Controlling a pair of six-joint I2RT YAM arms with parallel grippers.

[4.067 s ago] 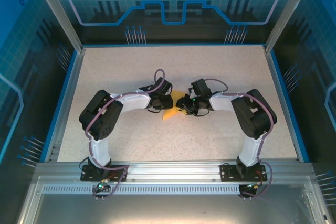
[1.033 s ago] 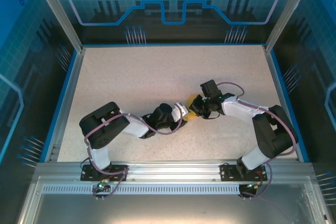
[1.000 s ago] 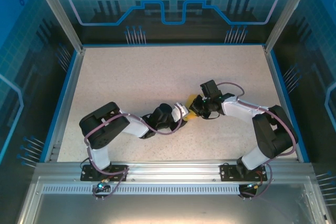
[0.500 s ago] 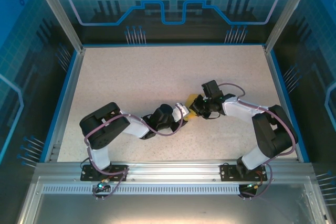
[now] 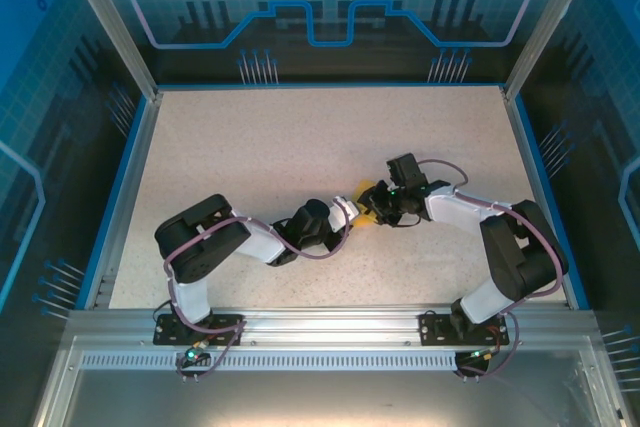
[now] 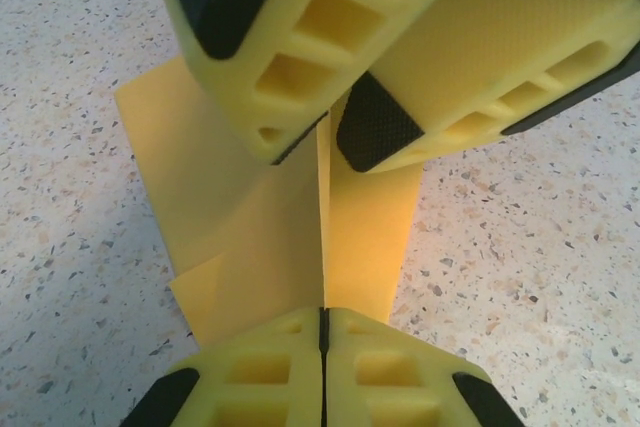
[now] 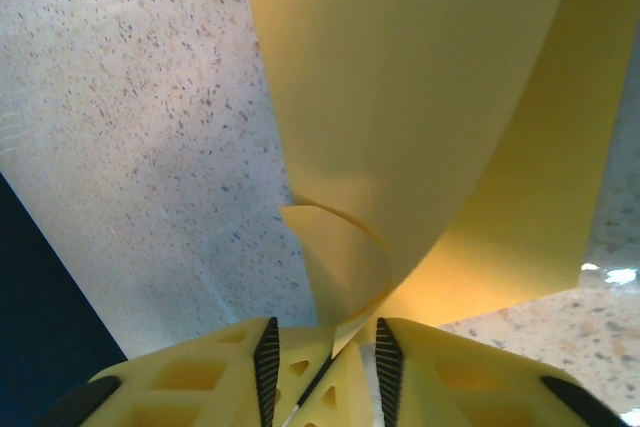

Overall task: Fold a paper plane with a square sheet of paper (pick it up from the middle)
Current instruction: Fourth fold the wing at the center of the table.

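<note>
I judge we are mid-fold. The sheet of paper (image 6: 250, 237) sits mid-table (image 5: 300, 137) between the arms, already doubled into an upright ridge. My left fingers (image 6: 260, 372) are pinched tight on that ridge. My right fingers (image 7: 180, 387) stand narrowly apart with the paper's edge in the gap. Next I'd want the right side to re-grip or press the crease without tearing. The right wrist view shows a curled flap that the overhead view, with its speck of yellow, cannot resolve.
</note>
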